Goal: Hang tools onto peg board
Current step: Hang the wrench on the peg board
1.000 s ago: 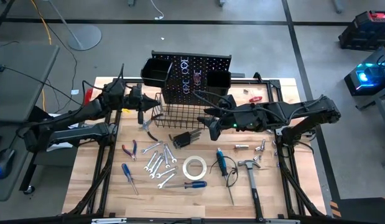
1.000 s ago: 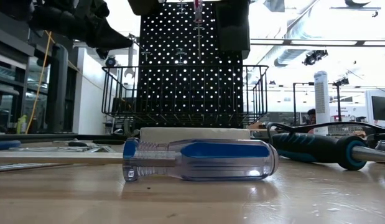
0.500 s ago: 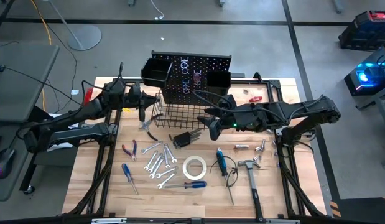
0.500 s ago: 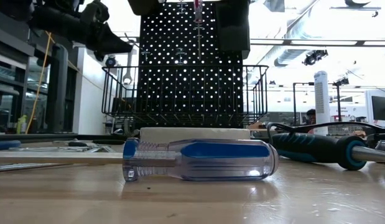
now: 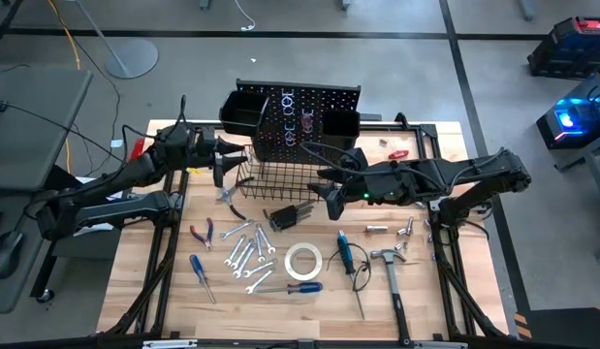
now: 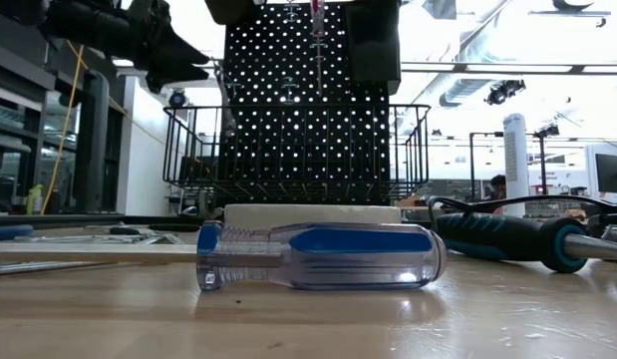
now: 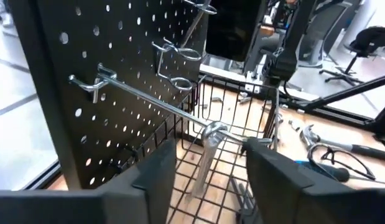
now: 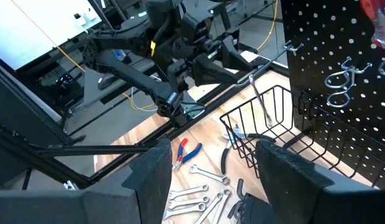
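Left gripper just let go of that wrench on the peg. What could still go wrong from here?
1. The wrench hangs by its ring near the outer tip of the long peg; a knock could slide it off into the wire basket.
2. The left gripper is open with its fingers either side of the wrench; a crooked retreat might drag it along.
3. The right gripper waits, open, in front of the basket, away from the peg board.

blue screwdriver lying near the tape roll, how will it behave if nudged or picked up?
The screwdriver lies on its side with a rounded, ribbed handle, so a sideways nudge probably rolls it. The glossy clear plastic looks slippery to pinch. It is likely rigid and handle-heavy, so a grasp at the shaft may tilt.
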Robot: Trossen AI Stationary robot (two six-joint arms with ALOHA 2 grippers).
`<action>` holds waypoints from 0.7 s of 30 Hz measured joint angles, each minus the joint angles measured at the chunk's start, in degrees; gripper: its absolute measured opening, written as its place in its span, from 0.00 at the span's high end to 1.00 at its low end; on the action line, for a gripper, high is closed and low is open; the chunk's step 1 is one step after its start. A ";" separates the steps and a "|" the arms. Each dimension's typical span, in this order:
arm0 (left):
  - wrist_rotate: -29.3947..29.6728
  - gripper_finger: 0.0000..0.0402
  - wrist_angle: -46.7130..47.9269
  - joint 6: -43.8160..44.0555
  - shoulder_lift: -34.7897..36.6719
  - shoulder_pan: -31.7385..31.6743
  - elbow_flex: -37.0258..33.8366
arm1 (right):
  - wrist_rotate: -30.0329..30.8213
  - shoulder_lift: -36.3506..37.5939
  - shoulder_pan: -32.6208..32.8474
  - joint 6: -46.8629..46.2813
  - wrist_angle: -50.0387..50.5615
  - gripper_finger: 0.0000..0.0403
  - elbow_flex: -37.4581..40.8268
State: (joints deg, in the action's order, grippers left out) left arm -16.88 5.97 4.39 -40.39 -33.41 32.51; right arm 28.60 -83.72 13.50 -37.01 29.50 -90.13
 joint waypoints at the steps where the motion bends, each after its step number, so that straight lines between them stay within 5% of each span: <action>1: 0.00 0.53 1.71 -0.03 0.18 0.00 0.85 | -0.02 0.00 0.00 0.00 0.00 0.45 0.00; 11: -0.23 0.44 26.60 1.53 1.59 0.05 8.46 | -0.26 0.00 0.00 1.66 -0.20 0.45 0.00; 21: -9.18 0.44 45.00 8.09 4.37 2.88 16.46 | -1.93 0.02 0.00 3.03 -0.24 0.45 0.00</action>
State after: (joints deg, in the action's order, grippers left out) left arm -26.06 50.97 12.48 -36.02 -30.53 48.97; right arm 26.67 -83.70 13.50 -33.99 29.26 -90.13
